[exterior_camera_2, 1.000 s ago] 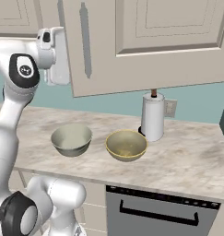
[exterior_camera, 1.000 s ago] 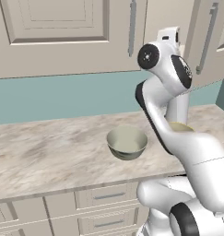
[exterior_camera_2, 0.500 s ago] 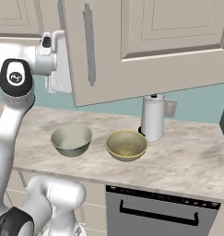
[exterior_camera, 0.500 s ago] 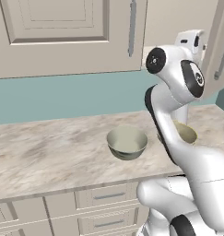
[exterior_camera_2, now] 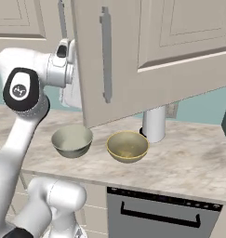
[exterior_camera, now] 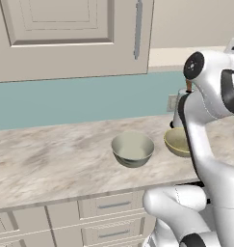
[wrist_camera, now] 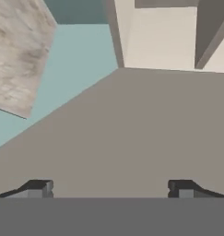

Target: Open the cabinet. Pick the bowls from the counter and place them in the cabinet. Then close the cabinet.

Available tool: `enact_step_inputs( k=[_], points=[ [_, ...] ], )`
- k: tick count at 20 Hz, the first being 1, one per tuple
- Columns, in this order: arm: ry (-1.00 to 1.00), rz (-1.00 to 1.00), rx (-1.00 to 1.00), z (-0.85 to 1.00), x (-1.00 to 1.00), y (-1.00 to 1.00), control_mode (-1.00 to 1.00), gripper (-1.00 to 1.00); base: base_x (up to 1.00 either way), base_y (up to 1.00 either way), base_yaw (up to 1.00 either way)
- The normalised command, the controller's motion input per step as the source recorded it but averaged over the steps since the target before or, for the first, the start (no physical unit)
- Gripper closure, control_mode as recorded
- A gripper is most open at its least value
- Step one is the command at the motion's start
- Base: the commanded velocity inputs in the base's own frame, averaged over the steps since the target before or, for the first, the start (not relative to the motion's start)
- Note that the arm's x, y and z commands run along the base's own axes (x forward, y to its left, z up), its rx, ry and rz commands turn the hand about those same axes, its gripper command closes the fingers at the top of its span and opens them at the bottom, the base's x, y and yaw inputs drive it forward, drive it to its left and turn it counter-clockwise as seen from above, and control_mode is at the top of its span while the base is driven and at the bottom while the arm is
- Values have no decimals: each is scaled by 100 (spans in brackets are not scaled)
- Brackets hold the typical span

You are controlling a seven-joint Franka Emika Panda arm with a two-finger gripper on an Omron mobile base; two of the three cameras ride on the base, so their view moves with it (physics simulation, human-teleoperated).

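Note:
The cabinet's right door [exterior_camera_2: 133, 69] stands swung out over the counter [exterior_camera_2: 189, 158], its long grey handle [exterior_camera_2: 105, 56] facing the right base view. My gripper [wrist_camera: 109, 189] is open, both fingertips [wrist_camera: 37, 188] wide apart against the door's plain inner face [wrist_camera: 132, 129], nothing between them. My hand [exterior_camera_2: 63, 62] is tucked behind the door's left edge. The cabinet's pale inside [wrist_camera: 155, 41] shows beyond the door. On the counter sit the greyish-white bowl [exterior_camera: 133, 148] [exterior_camera_2: 72, 139] and the tan-yellow bowl [exterior_camera_2: 127, 146] [exterior_camera: 176, 141], side by side; my arm partly hides the tan one in the left base view.
The left cabinet door [exterior_camera: 56, 34] is closed, with its handle [exterior_camera: 139, 29] near its right edge. A white upright roll [exterior_camera_2: 154, 123] stands behind the tan bowl. Drawers [exterior_camera: 109, 205] run under the counter, and a dark appliance front [exterior_camera_2: 156, 214] sits below at the right.
The right door has swung wider open toward the robot. My hand went along behind it, rightward in the left base view. The bowls have not moved.

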Motion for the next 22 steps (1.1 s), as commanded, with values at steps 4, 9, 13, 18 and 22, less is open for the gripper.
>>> enact_step_inputs(
  k=[4, 9, 13, 18, 22],
  points=[
    [0, -24, 0, -14, -85, -100, -100, -100, 0, 0, 0],
    [-1, -23, 0, -13, -85, -100, -100, -100, 0, 0, 0],
    [0, -15, 1, -5, -48, -90, -100, -100, 0, 0, 0],
    [-4, 0, 1, -7, -16, 13, -100, -100, 0, 0, 0],
    [-8, 0, 0, -2, 0, 91, -100, -100, 0, 0, 0]
  ],
)
